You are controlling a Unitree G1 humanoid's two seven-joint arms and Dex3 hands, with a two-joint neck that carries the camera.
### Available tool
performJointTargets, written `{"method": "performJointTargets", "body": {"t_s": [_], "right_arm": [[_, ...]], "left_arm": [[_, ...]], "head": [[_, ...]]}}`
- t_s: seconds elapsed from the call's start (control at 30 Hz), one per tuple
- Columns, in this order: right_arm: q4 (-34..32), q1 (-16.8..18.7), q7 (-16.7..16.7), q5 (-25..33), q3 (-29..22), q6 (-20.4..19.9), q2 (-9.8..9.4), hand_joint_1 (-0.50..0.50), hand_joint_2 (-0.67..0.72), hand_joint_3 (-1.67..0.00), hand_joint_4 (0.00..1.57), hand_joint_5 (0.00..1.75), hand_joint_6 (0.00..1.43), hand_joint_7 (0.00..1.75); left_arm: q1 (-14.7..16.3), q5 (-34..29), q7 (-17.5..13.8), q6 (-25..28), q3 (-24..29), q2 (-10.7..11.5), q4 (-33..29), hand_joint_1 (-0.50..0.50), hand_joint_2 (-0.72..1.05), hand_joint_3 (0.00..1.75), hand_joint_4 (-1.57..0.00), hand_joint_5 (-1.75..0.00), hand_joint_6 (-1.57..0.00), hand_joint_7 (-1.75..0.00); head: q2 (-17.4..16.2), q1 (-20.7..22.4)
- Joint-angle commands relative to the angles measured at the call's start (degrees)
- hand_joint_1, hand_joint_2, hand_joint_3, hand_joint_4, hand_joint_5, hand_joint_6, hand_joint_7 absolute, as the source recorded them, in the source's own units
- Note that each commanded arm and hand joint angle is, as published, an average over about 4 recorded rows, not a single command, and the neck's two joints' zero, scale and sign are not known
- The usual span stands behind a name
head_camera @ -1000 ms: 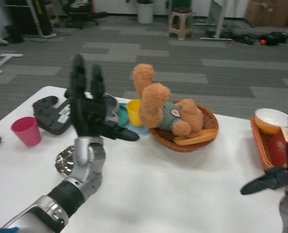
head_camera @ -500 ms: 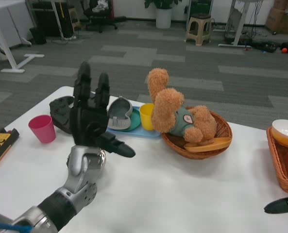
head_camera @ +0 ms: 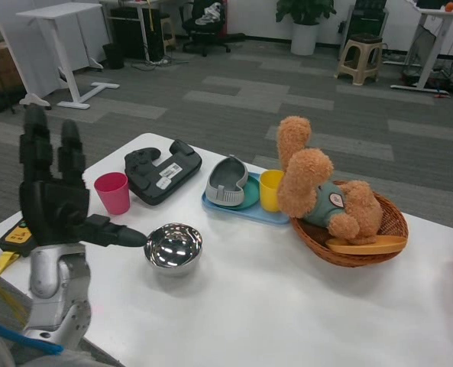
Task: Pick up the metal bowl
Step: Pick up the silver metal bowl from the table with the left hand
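Observation:
The metal bowl (head_camera: 173, 247) is shiny, round and upright on the white table (head_camera: 272, 306), left of the middle. My left hand (head_camera: 54, 200) is raised at the left edge of the view, open, fingers pointing up and the thumb stretched toward the bowl, ending a short way left of its rim without touching. It holds nothing. My right hand is out of view.
A pink cup (head_camera: 112, 193) and a black device (head_camera: 163, 170) stand behind the bowl. Farther right are a blue tray (head_camera: 245, 208) with a grey item (head_camera: 226, 182) and a yellow cup (head_camera: 271, 189), and a wicker basket (head_camera: 360, 237) holding a teddy bear (head_camera: 314, 187). A yellow-black remote (head_camera: 14, 235) lies at the left edge.
The camera has turned left, so the whole scene shifted right. The bowl, hidden behind my left hand before, now shows fully. My right hand has left the view.

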Motion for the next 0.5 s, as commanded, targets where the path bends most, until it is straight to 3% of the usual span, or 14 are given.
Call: {"method": "performJointTargets", "body": {"t_s": [0.03,0.17,0.3,0.5], "right_arm": [[1.5,0.4,0.0,0.8,-0.4,-0.5,-0.24,-0.03,0.72,0.00,0.00,0.10,0.00,0.14],[3.3,0.4,0.0,0.8,0.3,-0.5,-0.37,0.00,0.72,0.00,0.00,0.10,0.00,0.14],[3.8,0.3,0.0,0.8,0.9,-0.5,-0.37,0.00,0.72,0.00,0.00,0.10,0.00,0.14],[3.9,0.3,-0.1,0.9,1.5,-0.7,-0.37,0.00,0.72,0.00,0.00,0.10,0.00,0.14]], "left_arm": [[1.2,4.8,-8.6,9.9,9.0,-5.5,0.0,-0.50,-0.37,0.09,0.00,0.00,0.00,0.00],[-1.7,11.2,-18.2,17.3,18.2,-11.3,3.8,-0.50,-0.46,0.09,0.00,0.00,0.00,0.00],[-2.0,15.3,-19.4,15.6,18.9,-11.5,10.7,-0.50,-0.37,0.09,0.00,0.00,0.00,0.00],[-3.6,15.9,-19.5,11.0,17.8,-10.9,18.9,-0.50,-0.28,0.09,0.00,0.00,0.00,0.00]], "head": [[-0.5,0.4],[-1.1,0.8],[-1.6,1.0],[-1.5,1.5]]}}
